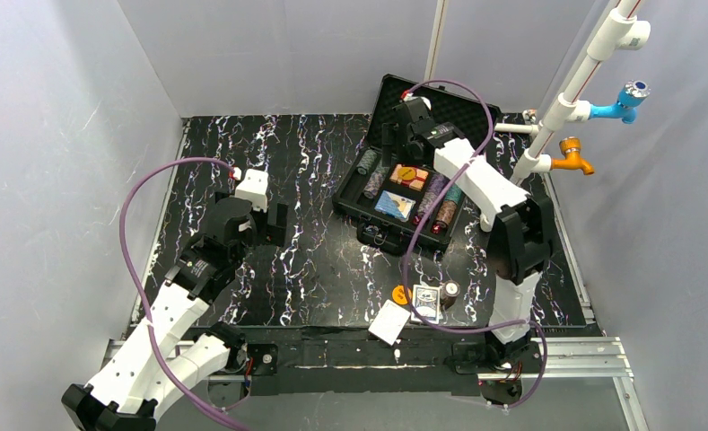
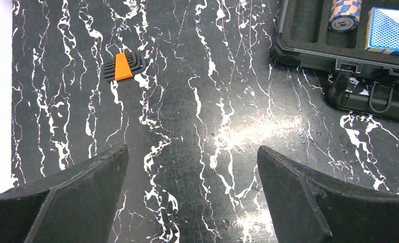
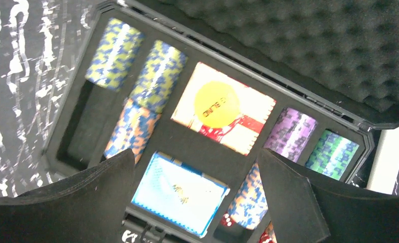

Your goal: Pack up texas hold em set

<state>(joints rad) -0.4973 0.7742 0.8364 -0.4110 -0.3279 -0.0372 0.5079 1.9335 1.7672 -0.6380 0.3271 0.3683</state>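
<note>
Black hard case [image 3: 308, 45] lies open at the table's [image 1: 314, 269] far right, chips [image 3: 159, 76] and 2 decks [image 3: 179, 192] in its tray — the right gripper [image 3: 194, 157] hangs spread just above, its arm [image 1: 480, 184] crossing the tray, while the left gripper [image 2: 192, 152] stands spread over marbled tabletop near an orange hex-key set [image 2: 122, 67].

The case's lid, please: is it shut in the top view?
No, the lid stands open behind the case, its foam lining showing.

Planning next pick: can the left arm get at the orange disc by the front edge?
Probably yes: orange disc lies on bare table, nothing between it and the open left gripper; a card lies close beside it.
</note>
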